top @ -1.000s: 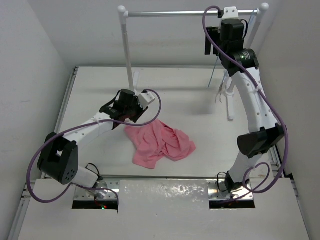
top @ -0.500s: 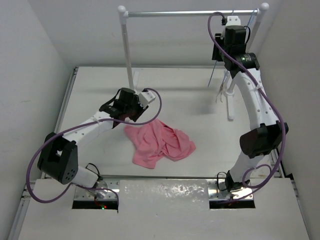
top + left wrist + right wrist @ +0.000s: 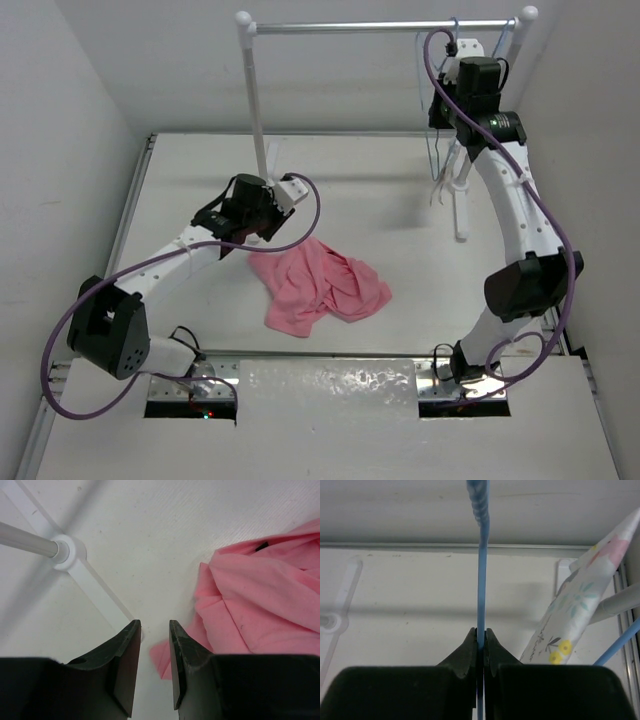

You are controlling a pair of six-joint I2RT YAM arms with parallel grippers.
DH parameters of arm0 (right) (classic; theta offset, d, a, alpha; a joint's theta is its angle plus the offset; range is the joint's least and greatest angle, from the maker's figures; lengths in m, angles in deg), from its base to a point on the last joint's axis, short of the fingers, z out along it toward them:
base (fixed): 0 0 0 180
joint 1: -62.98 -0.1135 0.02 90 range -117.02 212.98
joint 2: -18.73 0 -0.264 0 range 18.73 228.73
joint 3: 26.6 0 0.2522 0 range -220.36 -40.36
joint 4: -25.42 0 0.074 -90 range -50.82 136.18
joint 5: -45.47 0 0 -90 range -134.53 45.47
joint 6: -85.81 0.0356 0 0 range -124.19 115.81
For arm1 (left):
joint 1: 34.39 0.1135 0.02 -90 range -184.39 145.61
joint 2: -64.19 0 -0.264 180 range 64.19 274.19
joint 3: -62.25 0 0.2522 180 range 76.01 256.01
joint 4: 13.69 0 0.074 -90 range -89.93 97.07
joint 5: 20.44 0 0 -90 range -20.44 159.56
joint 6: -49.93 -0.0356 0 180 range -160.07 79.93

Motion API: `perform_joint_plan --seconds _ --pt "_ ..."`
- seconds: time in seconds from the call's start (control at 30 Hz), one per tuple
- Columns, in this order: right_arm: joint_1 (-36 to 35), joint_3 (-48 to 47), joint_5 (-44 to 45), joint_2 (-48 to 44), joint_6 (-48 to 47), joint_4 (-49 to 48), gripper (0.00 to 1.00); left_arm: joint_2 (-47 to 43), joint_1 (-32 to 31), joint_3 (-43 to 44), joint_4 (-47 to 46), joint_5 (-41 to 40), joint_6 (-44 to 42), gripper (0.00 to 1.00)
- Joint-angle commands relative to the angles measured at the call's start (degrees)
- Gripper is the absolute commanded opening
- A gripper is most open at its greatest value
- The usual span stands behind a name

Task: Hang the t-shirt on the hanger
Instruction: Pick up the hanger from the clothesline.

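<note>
Moved: right gripper (image 3: 481, 634) lowered at metal rail (image 3: 350, 27), now clamped on thin pale-blue wire hanger (image 3: 482, 580) | left gripper (image 3: 154, 630) part-open, empty, beside crumpled salmon-pink fabric t-shirt (image 3: 318, 285) on white table (image 3: 380, 200) | progress: hanger grasped; dressing it remains.

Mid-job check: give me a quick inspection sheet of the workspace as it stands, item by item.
Surface: white table, bare apart from the garment and the rack's feet.
Job's things: t-shirt lies crumpled near the table's middle; hanger, pale-blue wire, is up at the rail's right end.
Clutter: floral-printed strip beside the hanger; what it belongs to cannot be told.
Hands: right hand shut on the hanger's wire; left hand open, holding nothing, low beside the t-shirt's edge.
Cables: purple cables loop along both arms; none caught on the rack that I can see.
Surroundings: clothes rack across the far side, plain white walls.
</note>
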Motion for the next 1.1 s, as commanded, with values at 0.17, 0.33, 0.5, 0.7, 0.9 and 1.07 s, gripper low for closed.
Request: perform_joint_plan --seconds 0.17,0.33,0.5,0.7,0.9,1.07 --pt "-0.2 0.5 -12.0 -7.4 -2.7 -3.3 0.0 -2.6 0.4 0.1 -0.4 0.6 -0.7 0.27" --pt "-1.5 3.4 -16.3 -10.5 -5.1 -3.5 0.0 -2.0 0.4 0.8 -0.1 1.6 -0.5 0.27" --pt "-1.9 8.8 -20.0 -14.3 -7.5 -3.9 0.0 0.2 0.5 2.4 0.3 1.1 -0.2 0.27" --pt "-3.9 25.6 -24.0 -23.2 -7.3 -8.6 0.0 4.4 0.3 3.9 1.2 7.5 2.7 0.29" --pt "-8.4 36.8 -22.8 -28.9 -6.8 -9.0 0.0 10.4 -1.4 7.8 2.3 16.7 8.6 0.38" --pt "-9.6 43.5 -19.8 -31.3 -4.9 -7.2 0.0 13.0 -5.4 8.8 4.8 19.5 8.0 0.45"
